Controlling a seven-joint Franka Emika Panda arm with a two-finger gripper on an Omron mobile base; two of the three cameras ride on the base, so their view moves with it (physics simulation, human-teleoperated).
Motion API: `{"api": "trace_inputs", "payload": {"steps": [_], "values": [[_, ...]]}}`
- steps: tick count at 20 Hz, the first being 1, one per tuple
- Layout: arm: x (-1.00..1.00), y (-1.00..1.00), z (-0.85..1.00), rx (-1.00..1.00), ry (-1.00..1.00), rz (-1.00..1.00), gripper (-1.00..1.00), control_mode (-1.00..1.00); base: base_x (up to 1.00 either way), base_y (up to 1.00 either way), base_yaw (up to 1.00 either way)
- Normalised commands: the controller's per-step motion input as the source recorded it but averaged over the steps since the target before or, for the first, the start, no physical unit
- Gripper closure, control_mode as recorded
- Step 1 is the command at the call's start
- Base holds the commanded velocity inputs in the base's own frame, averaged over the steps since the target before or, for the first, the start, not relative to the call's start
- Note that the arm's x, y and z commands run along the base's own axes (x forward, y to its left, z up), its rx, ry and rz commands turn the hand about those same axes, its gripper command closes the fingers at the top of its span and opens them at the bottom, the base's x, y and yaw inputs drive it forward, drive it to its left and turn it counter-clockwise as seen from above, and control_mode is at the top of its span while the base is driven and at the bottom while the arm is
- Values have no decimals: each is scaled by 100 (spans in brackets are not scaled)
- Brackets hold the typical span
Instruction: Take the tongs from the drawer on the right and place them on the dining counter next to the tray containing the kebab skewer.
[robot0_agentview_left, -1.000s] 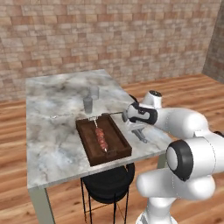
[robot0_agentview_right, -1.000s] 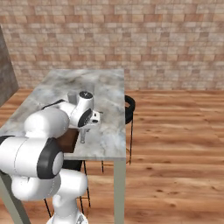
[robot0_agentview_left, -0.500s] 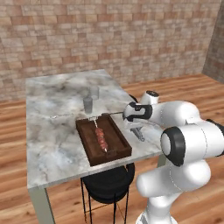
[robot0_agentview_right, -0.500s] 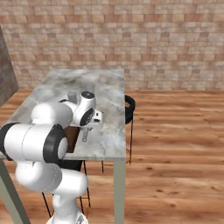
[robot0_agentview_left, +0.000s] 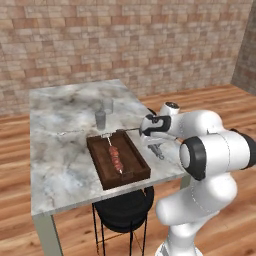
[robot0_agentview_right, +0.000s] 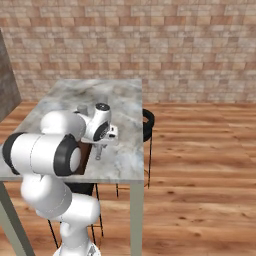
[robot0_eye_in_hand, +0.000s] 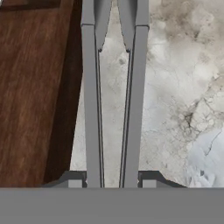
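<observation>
Tool (robot0_eye_in_hand: 112, 181) still grips tongs (robot0_eye_in_hand: 113, 96), unmoved beside tray (robot0_eye_in_hand: 35, 87); arm has swung.

I see the grey tongs (robot0_eye_in_hand: 113, 100) running lengthwise between my fingertips (robot0_eye_in_hand: 73, 183), two narrow arms side by side, low over the marbled dining counter (robot0_eye_in_hand: 175, 87). The dark wooden tray (robot0_agentview_left: 118, 160) lies just left of the fingers, its kebab skewer (robot0_agentview_left: 115, 156) lengthwise inside.
</observation>
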Motion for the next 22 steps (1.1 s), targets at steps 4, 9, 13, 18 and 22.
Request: {"api": "trace_inputs", "payload": {"steps": [4,9,13,18,22], "values": [[0,0,-35,0,0,0,100,-100,0,0,0],[0,0,-35,0,0,0,100,-100,0,0,0],[0,0,-15,0,0,0,100,-100,0,0,0],[0,0,0,0,0,0,100,-100,0,0,0],[0,0,0,0,0,0,100,-100,0,0,0]]}}
